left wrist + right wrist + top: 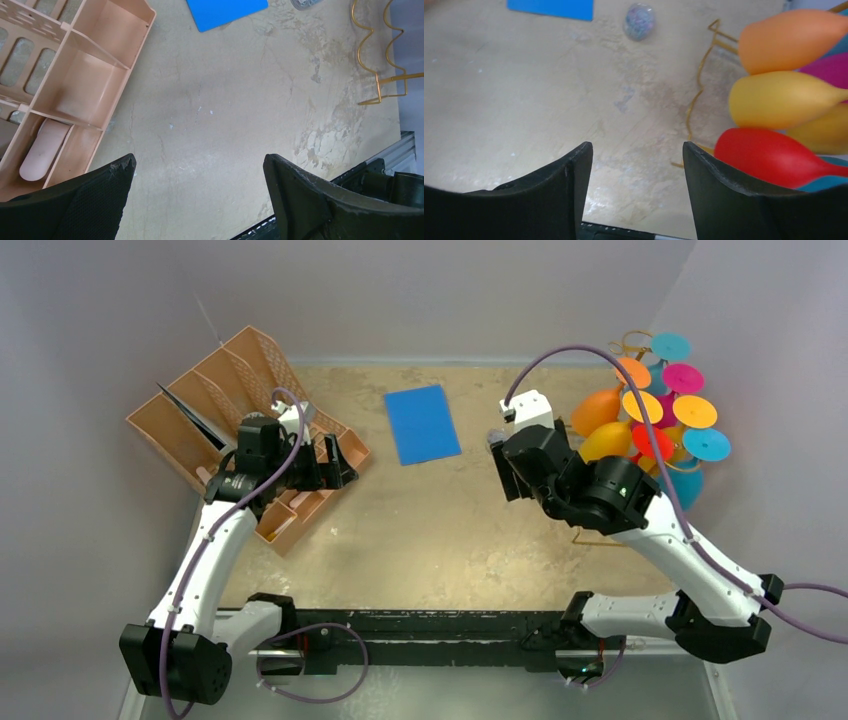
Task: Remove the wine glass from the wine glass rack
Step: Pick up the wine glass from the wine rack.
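Right wrist: red wine glass (774,156) just outside R gripper (636,147) fingers (724,192).

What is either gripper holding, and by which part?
Nothing: the left gripper and right gripper are both empty; the glasses hang on the rack.

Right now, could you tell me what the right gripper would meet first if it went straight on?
Probably the bare table; the right gripper tilts down at it, jaws open. The glasses lie off to its right, outside that line.
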Robot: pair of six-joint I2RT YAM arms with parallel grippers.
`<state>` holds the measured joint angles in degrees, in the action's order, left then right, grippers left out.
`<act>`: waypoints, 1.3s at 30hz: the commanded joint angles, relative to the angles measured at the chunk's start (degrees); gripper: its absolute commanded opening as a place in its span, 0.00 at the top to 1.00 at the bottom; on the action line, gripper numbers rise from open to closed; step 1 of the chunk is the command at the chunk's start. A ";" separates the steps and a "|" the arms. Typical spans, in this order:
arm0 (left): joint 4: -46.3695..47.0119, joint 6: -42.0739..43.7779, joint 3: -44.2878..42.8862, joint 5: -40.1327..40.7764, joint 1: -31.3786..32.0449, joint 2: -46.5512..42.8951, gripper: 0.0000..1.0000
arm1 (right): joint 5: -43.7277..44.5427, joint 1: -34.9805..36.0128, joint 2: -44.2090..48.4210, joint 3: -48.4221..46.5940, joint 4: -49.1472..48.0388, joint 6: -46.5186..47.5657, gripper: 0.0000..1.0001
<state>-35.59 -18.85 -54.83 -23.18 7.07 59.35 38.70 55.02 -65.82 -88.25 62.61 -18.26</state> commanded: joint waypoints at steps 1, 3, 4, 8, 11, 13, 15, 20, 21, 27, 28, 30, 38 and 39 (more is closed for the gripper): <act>0.56 0.82 -0.39 -0.57 -0.48 0.15 0.03 | 11.11 0.14 -1.70 -3.53 3.42 4.83 0.32; 0.77 0.83 -0.29 -1.32 -0.48 0.30 0.03 | 14.46 0.17 -2.14 -3.55 3.61 6.15 0.34; 0.79 0.90 -0.28 -1.67 -0.48 0.44 0.03 | 15.65 0.17 -2.23 -3.29 3.71 6.72 0.35; 1.89 1.04 -0.30 -5.95 -0.48 1.02 0.04 | 14.01 0.09 -2.60 -1.46 3.54 6.78 0.36; 5.55 0.03 -0.18 -14.35 -0.43 1.36 0.06 | 8.85 -0.07 -2.71 3.66 1.05 3.83 0.35; 10.63 -2.41 0.51 -18.44 -0.28 1.26 0.06 | 5.04 -0.48 -3.44 8.78 -0.31 -1.15 0.35; 13.02 -5.04 -0.60 -21.27 0.06 2.16 0.06 | -0.45 -0.53 -3.60 17.40 -5.15 -4.19 0.32; 10.35 -5.10 -9.23 -20.83 2.31 5.59 0.06 | -9.24 -0.53 -1.26 32.93 -19.86 -6.96 0.30; 10.21 -5.37 -10.75 -20.74 2.52 6.28 0.06 | -10.80 -0.53 -0.07 35.22 -21.25 -7.07 0.30; 12.70 -8.84 -13.72 -18.94 6.12 9.55 0.08 | -7.99 -0.53 6.76 33.17 -19.48 -5.35 0.29; 13.33 -9.24 -13.16 -17.89 7.43 9.75 0.08 | -6.05 -0.58 7.25 31.83 -18.07 -4.64 0.28; 15.08 -10.03 -11.50 -16.17 10.18 10.15 0.08 | -0.13 -0.67 7.31 29.09 -13.86 -4.37 0.26; 15.47 -10.54 -6.46 -15.01 13.06 8.86 0.09 | 8.48 -2.30 5.05 18.92 -1.32 -5.49 0.20; 15.15 -10.40 -6.16 -14.91 13.06 8.64 0.10 | 8.20 -2.32 4.49 15.85 -0.57 -4.59 0.20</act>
<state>-22.28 -28.60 -62.43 -39.55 20.03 70.06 42.13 53.08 -60.25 -64.05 55.61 -24.14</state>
